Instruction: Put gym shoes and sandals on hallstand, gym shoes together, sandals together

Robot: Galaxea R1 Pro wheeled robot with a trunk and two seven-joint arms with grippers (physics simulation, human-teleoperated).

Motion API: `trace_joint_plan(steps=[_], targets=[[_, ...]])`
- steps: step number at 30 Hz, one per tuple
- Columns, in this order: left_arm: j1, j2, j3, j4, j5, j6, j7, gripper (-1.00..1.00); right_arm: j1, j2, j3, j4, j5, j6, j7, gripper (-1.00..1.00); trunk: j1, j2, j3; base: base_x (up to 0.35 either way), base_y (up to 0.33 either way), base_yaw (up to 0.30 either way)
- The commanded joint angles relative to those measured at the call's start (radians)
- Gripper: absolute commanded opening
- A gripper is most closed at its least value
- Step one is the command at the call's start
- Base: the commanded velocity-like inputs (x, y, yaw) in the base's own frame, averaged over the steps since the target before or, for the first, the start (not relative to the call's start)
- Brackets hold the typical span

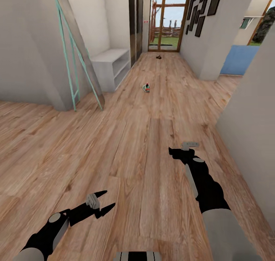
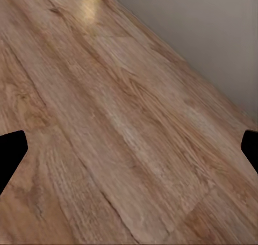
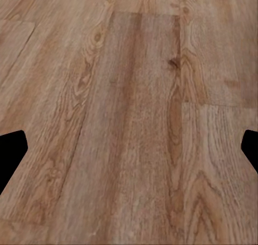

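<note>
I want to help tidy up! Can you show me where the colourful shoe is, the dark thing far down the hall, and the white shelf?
gym shoe (image 1: 146, 87), head view, on its side.
dark thing (image 1: 158, 56), head view, its middle; too small to identify.
white shelf unit (image 1: 110, 56), head view, its flat top.

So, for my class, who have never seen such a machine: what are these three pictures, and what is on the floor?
A simulated two-armed wheeled robot. The big picture looks down from its head: the left claw and the right claw, both open and empty, hang above the wooden corridor floor. The two small pictures come from cameras at each wrist, looking at the floor planks. Ahead lies a gym shoe; farther off a small dark shape, perhaps a sandal. A pale shelf unit stands at the left wall.
</note>
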Motion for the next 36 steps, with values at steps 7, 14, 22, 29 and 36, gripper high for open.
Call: trace_joint_plan(steps=[7, 14, 22, 29, 36], targets=[[0.000, 0.000, 0.001, 0.001, 0.002, -0.005, -0.003, 1.00, -0.001, 0.001, -0.001, -0.001, 0.007, 0.005, 0.001, 1.00, 0.000, 0.000, 0.005, 0.345, 0.000, -0.237], [0.000, 0.000, 0.001, -0.001, 0.002, -0.005, -0.005, 1.00, -0.001, 0.001, -0.001, -0.001, 0.007, 0.005, 0.001, 1.00, 0.000, 0.000, 0.005, 0.100, 0.000, -0.035], [0.000, 0.000, 0.001, -0.002, 0.002, -0.005, -0.005, 1.00, -0.001, 0.001, -0.001, -0.001, 0.007, 0.005, 0.001, 1.00, 0.000, 0.000, 0.013, 0.006, 0.000, -0.002], [0.000, 0.000, 0.001, -0.002, 0.002, -0.004, -0.005, 1.00, -0.001, 0.001, -0.001, -0.001, 0.007, 0.005, 0.000, 1.00, -0.004, 0.002, 0.040, 0.000, 0.000, 0.000], [0.000, 0.000, 0.001, -0.002, 0.002, -0.004, -0.005, 1.00, -0.001, 0.001, -0.001, -0.001, 0.007, 0.005, 0.000, 1.00, -0.007, 0.003, 0.067, 0.000, 0.000, 0.000]])
